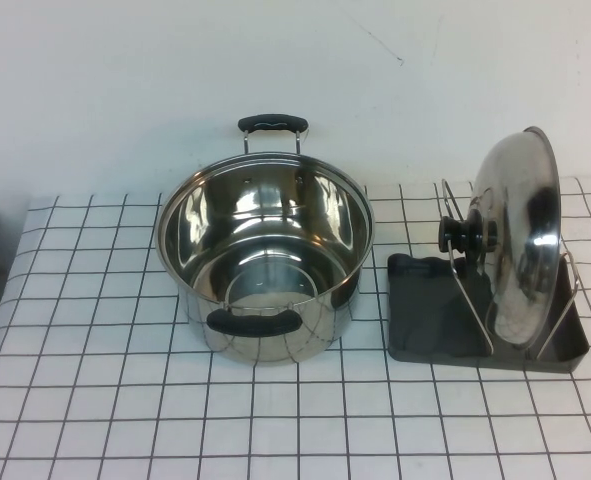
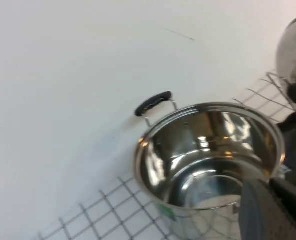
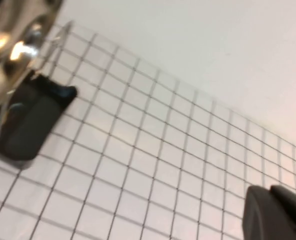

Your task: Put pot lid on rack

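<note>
Already the pot lid point(image 1: 520, 235) leans upright in the rack point(image 1: 430, 330), untouched.

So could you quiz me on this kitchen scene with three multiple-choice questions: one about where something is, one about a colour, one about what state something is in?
1. Where is the pot lid?
A. on the pot
B. in the rack
C. flat on the table

2. What colour are the pot handles?
A. red
B. white
C. black

3. How is the pot?
A. open and empty
B. covered
C. tipped over

Answers:
1 B: the lid stands on edge between the wire hoops of the rack, right of the pot.
2 C: both handles look black.
3 A: bare steel shows inside.

The left gripper is well to the left of the pot; the right gripper is over the table.
</note>
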Controlling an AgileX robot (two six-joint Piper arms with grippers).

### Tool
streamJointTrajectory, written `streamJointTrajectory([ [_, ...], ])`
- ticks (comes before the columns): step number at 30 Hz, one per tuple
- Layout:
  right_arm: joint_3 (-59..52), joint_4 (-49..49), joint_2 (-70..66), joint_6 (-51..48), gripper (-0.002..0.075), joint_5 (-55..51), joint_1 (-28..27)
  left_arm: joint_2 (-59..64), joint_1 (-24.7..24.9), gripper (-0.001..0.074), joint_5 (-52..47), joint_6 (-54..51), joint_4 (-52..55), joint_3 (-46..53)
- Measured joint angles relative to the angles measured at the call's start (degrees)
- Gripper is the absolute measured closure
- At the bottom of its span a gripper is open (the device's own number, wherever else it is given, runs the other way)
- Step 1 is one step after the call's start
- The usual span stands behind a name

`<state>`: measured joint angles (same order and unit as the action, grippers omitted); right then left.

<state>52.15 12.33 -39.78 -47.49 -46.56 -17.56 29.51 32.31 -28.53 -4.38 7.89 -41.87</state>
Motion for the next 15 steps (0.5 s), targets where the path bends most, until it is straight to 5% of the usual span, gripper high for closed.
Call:
streamJointTrajectory([
  [4, -0.13, 2.29, 0.39, -2.69, 0.0727, 3.20, 0.00, -8.28, 0.00, 0.0736, 2.80, 9.81, 10.54, 6.63],
  [9, -4.68, 17.72, 5.66, -18.77, 0.0727, 9.27, 0.00, -19.23, 0.00, 0.0736, 3.41, 28.40, 23.76, 15.28],
  [15, -15.13, 32.56, 16.30, -29.45, 0.0727, 13.88, 0.00, -27.78, 0.00, 0.0736, 3.41, 36.51, 26.73, 24.86],
])
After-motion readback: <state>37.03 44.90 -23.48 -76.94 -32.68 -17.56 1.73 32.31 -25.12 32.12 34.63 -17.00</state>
